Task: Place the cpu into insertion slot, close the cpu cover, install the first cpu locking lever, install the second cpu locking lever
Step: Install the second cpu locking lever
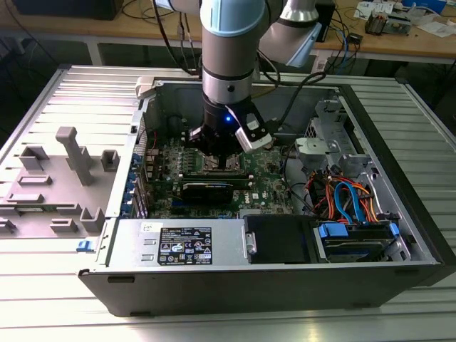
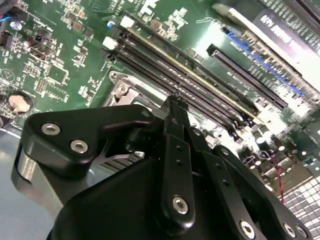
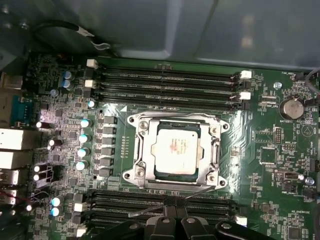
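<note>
holding the gripper (image 3: 173, 202) clenched, fingertips drawn together with no gap showing in both wrist views, tips (image 2: 175, 102) sitting right at a thin locking lever (image 3: 207, 191); cannot tell whether pinching that wire or only pressing on it; hanging straight down from the arm (image 1: 228, 43) in the exterior view, gripper (image 1: 217, 158) reaching low into an open computer case (image 1: 285, 285);

lying flat on a slatted metal table (image 1: 427, 299), case open upward; sitting beside it on the exterior view's left, a grey tray (image 1: 50, 192) with upright blocks; filling the case floor under the arm, a green motherboard (image 3: 260, 165); running in parallel on two opposite sides of the socket, long black memory slots (image 3: 165, 80), the fingers standing over one of those banks, just beside the socket;

lying down flat over the insertion slot (image 3: 175, 176), the cpu cover (image 3: 142, 150), framing the chip through its square window; resting seated inside that slot, silvery top facing up, the cpu (image 3: 175, 150), apart from the fingers; stretching slantwise along the socket edge nearest the fingertips, the locking lever, passing at the closed tips.
</note>
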Robot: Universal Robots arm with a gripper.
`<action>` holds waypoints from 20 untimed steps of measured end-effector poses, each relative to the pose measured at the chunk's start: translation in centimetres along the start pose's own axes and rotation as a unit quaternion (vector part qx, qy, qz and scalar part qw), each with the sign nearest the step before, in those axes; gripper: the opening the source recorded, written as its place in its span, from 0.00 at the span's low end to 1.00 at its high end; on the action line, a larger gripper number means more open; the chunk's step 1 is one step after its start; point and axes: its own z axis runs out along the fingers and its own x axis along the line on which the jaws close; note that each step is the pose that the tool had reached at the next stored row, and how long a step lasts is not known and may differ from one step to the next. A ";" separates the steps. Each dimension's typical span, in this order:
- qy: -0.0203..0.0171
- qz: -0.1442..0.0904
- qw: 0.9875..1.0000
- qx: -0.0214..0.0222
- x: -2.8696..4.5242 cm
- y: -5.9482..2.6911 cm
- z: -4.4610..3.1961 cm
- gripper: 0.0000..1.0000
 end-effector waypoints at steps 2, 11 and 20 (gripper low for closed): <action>0.000 0.000 1.000 -0.003 0.31 -0.31 0.02 0.11; 0.000 0.000 1.000 -0.006 1.39 -0.38 0.63 0.11; 0.000 0.000 1.000 -0.006 1.96 -0.36 1.24 0.11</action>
